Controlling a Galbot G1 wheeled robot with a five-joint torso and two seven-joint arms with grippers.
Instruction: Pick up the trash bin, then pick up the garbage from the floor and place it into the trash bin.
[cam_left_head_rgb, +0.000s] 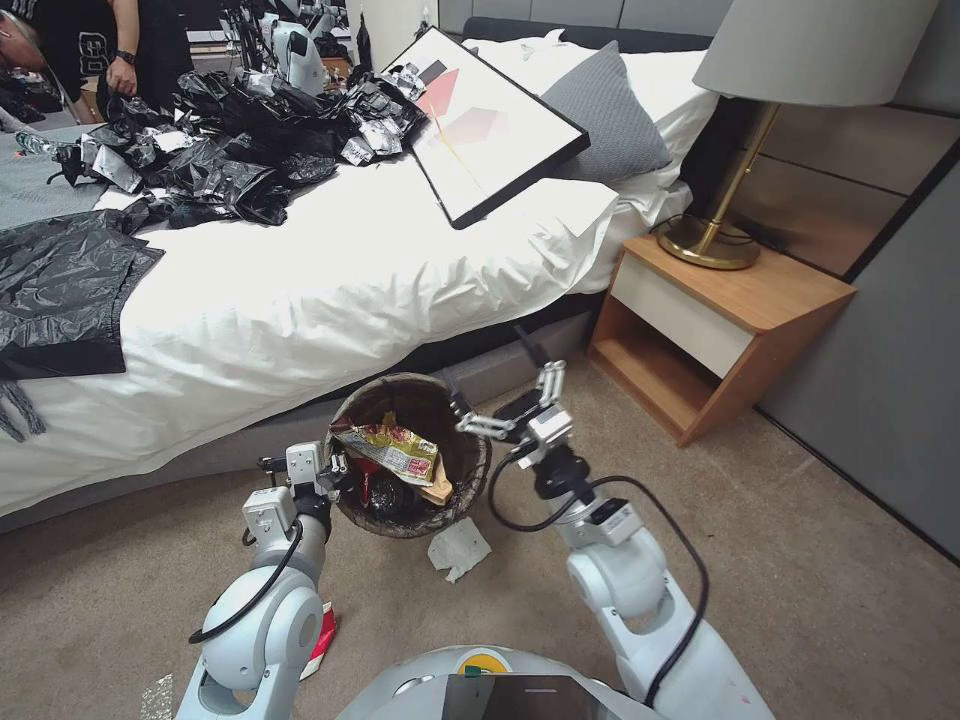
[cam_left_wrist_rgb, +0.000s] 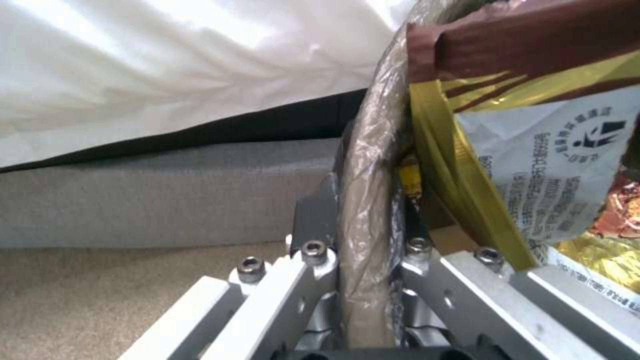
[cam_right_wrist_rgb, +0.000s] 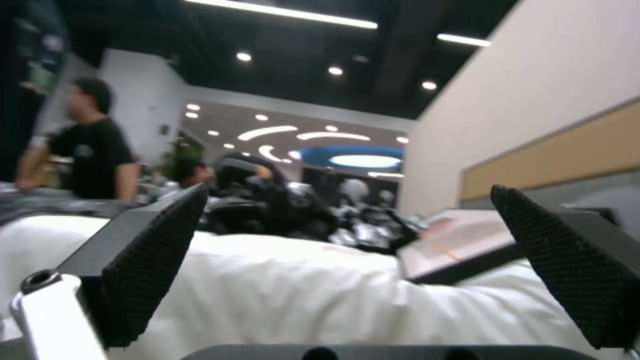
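While the left tool (cam_left_head_rgb: 340, 470) grips the trash bin (cam_left_head_rgb: 465, 470), tissue (cam_left_head_rgb: 458, 548) litters beige carpet (cam_left_head_rgb: 800, 580).

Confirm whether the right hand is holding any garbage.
No: the right hand is open, its two black pads apart with just the white bed between them.

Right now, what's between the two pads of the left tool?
The bin's rim, wrapped in its bag liner, sits between the left tool's pads; the left wrist view shows them closed on it, with the yellow snack wrapper just inside.
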